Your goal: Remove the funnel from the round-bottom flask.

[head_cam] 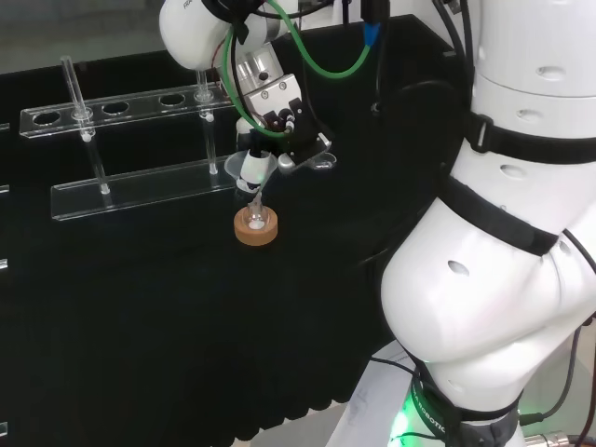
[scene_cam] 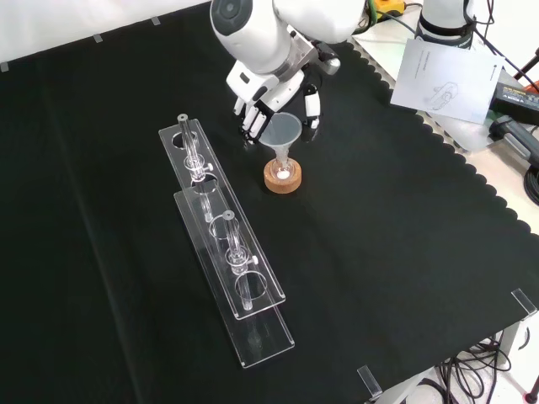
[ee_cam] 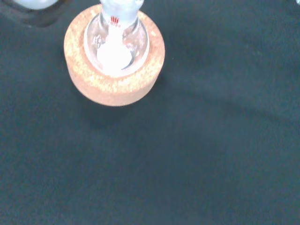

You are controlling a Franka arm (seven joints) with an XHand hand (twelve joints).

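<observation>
Under my hand (scene_cam: 271,94) the funnel (scene_cam: 283,133) sits w/ its stem still down the neck of the round-bottom flask (scene_cam: 283,171), so removal isn't done yet; lift-out is what's left. Flask rests in its cork ring (scene_cam: 282,178), directly below my palm. Fingers look curled round the funnel's bowl, rim between them, i.e. clamped on it, as far as I can judge. Next, I'd say: straight up, clear of the neck.

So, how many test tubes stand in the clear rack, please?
2 seen in the front view: test tube at the rack's far end, one nearer. Clear glass, so others may be hidden.
</observation>
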